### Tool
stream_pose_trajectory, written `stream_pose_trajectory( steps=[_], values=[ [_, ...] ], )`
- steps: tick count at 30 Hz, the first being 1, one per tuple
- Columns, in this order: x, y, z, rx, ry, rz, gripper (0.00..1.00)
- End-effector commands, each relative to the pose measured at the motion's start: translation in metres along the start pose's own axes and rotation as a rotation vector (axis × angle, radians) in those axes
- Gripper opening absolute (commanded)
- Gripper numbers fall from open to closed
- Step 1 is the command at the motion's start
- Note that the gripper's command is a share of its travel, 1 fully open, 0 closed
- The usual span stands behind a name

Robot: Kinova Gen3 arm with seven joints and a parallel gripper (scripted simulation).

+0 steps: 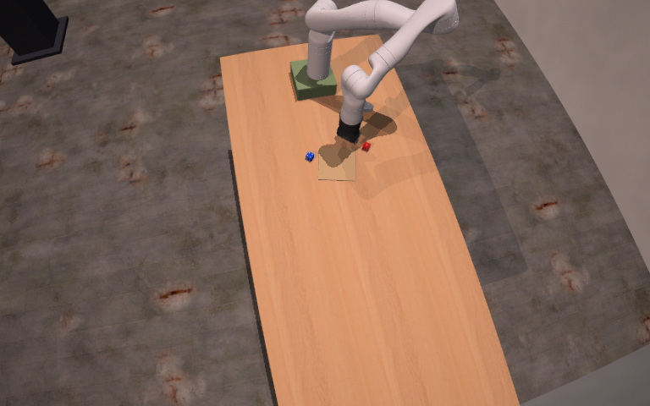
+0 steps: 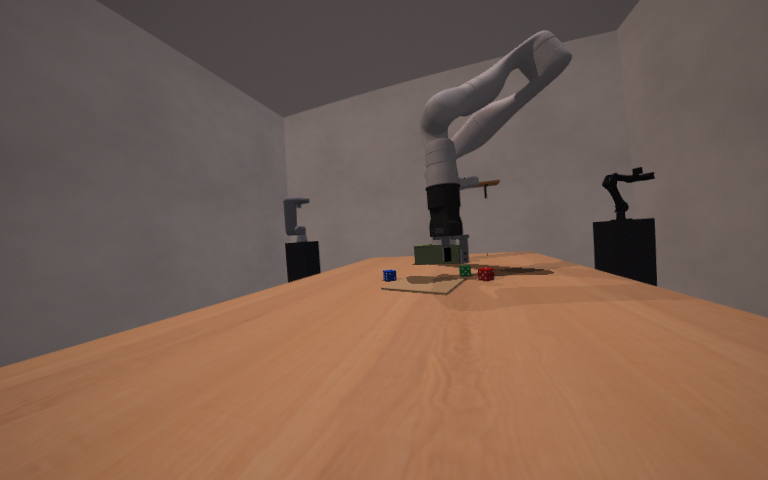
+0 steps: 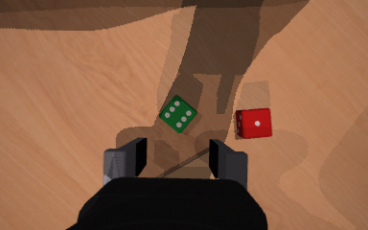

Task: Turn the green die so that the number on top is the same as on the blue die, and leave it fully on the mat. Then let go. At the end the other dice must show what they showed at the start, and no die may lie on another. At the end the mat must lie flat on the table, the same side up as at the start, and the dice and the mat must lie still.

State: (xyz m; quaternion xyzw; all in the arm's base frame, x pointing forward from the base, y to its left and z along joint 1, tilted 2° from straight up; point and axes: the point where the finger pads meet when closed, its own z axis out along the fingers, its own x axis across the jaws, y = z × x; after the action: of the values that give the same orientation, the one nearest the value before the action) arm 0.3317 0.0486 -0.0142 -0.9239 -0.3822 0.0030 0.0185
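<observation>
The green die (image 3: 178, 114) lies on the table with six pips up, turned diagonally; it also shows in the exterior view (image 2: 464, 271). It seems to sit just off a far corner of the tan mat (image 1: 337, 167), whose edge shows between my fingers in the wrist view. My gripper (image 3: 177, 151) is open and empty, hanging a little above the table and just short of the green die; in the top view the gripper (image 1: 348, 139) hides that die. The blue die (image 1: 309, 156) lies left of the mat; its top number is too small to read.
A red die (image 3: 254, 123) with one pip up lies on the table close to the right of the green die. The arm's green base block (image 1: 312, 81) stands at the table's far end. Black pedestals stand off the table.
</observation>
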Motion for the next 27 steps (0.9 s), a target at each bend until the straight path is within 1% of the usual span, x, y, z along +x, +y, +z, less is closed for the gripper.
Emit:
stream_pose_trajectory(
  steps=[1, 8, 10, 14, 17, 27],
  values=[
    [0.010, 0.001, 0.000, -0.002, 0.002, -0.009, 1.00],
    [0.045, 0.004, 0.000, -0.002, 0.002, -0.009, 1.00],
    [0.045, 0.004, 0.000, -0.002, 0.002, -0.009, 1.00],
    [0.059, 0.006, 0.000, -0.002, 0.002, -0.009, 1.00],
    [0.063, 0.006, 0.000, -0.002, 0.002, -0.009, 1.00],
    [0.063, 0.006, 0.000, -0.002, 0.002, -0.009, 1.00]
  ],
)
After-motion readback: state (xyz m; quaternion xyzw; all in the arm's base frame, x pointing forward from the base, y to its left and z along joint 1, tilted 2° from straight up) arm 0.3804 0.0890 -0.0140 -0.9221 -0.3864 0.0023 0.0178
